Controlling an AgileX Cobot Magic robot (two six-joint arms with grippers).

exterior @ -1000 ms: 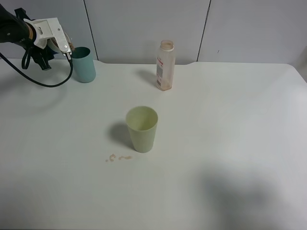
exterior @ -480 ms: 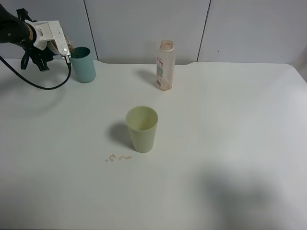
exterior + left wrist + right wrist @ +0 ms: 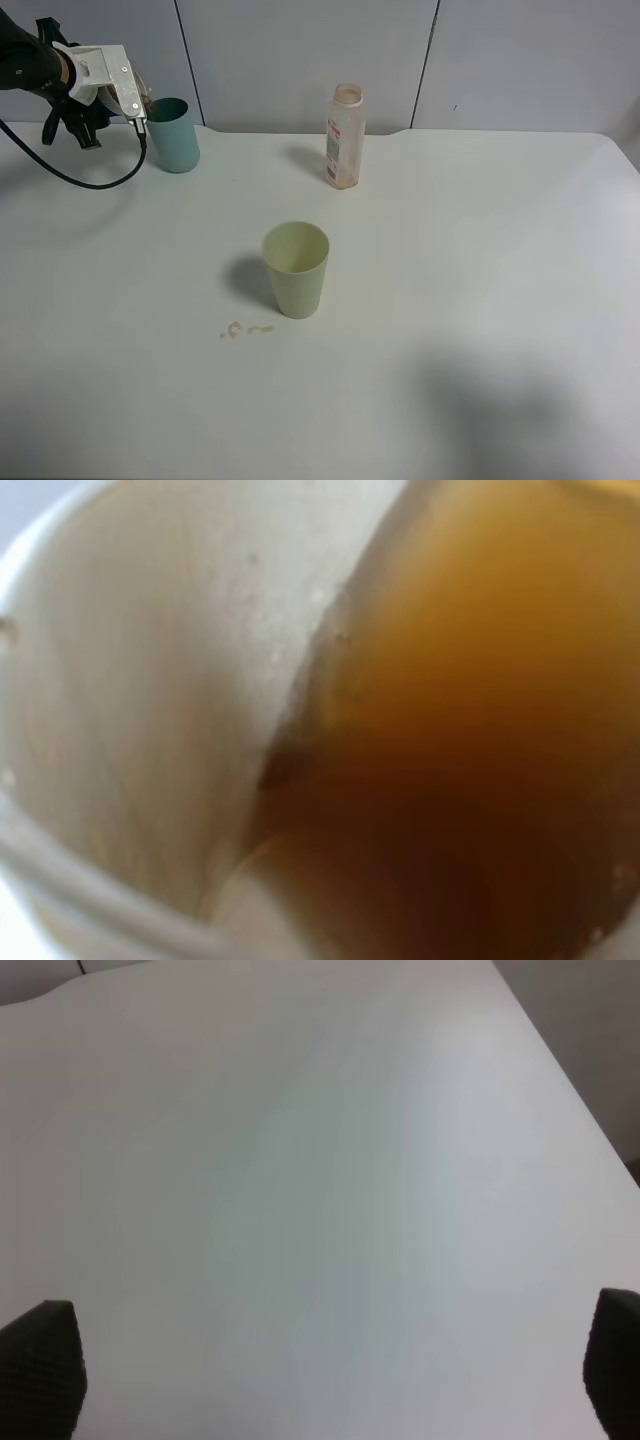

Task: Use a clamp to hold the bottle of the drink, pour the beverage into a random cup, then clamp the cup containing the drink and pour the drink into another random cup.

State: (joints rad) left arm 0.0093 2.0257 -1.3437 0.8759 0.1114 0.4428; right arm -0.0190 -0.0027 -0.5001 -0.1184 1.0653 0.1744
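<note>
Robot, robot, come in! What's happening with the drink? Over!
Left pincer shut on white cup, tipped at teal cup, brown drink at rim. Right pincer open, over table. Small spill near green cup.

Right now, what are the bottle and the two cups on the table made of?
The bottle looks like clear plastic: its walls are see-through. The pale green cup and the teal cup look like matte plastic, plain-coloured with thin rims, but I can't be sure.

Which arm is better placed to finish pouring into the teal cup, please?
Left. The left fingers hold the white cup, drink inside, tilted toward the teal cup; the right fingers are open above the table.
</note>
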